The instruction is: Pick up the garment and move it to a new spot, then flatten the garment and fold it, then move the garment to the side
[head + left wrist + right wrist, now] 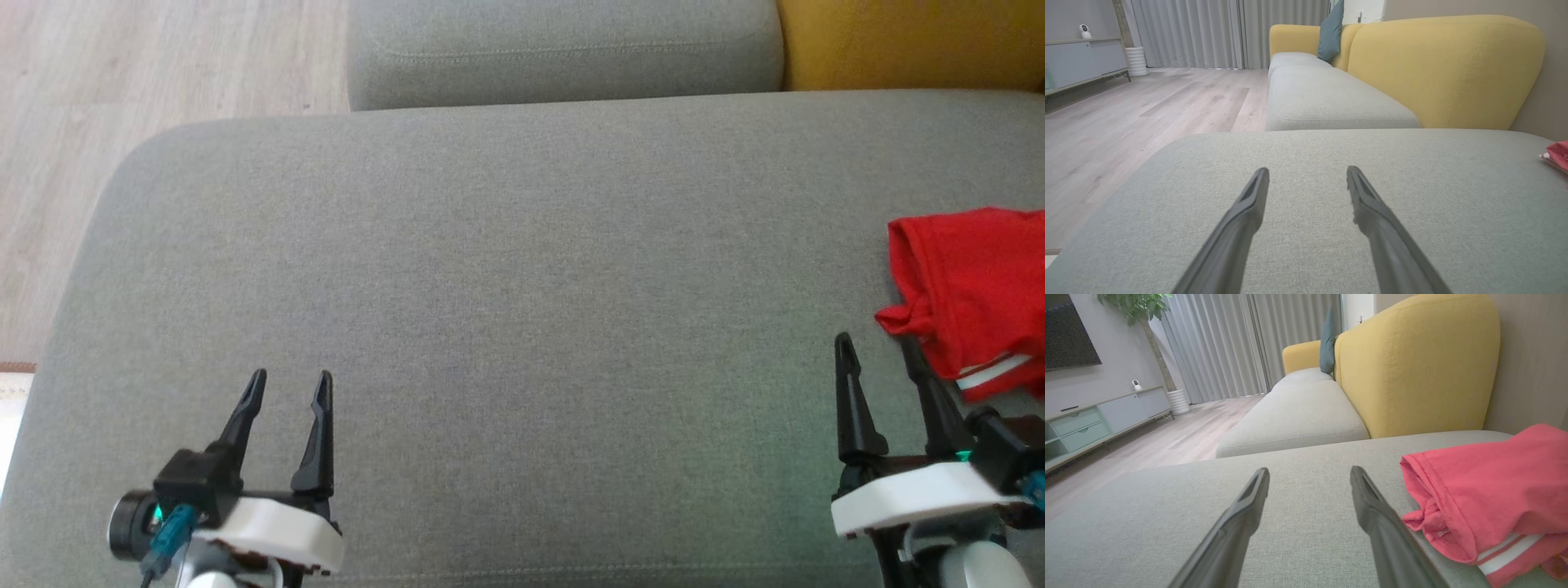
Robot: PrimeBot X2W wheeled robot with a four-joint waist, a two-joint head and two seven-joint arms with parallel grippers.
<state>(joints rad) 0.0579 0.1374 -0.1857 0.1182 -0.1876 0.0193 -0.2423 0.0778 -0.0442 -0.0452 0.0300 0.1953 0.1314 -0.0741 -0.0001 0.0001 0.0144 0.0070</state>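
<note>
Down at the near edge we have both tools over the grey seat cushion [490,245]. Our left gripper [292,374] has its two dark fingers spread wide, with nothing between them. Over on the right, our right gripper [873,339] is spread just as wide and holds nothing either.

Right beside that gripper's outer finger lies the red garment [971,278], bunched up on the cushion's right side with a white stripe showing at its near hem. We cannot tell whether finger and cloth touch. The garment sits well apart from the left gripper, with bare grey fabric between them.

Looking further out, a second grey seat cushion [563,49] butts against the far edge of ours, with the yellow backrest [906,41] to its right. A teal pillow [1331,30] leans on that backrest. Pale wood floor [122,82] runs off to the left, grey curtains [1208,32] hang at the back, and a low cabinet [1106,416] stands along the far wall.
</note>
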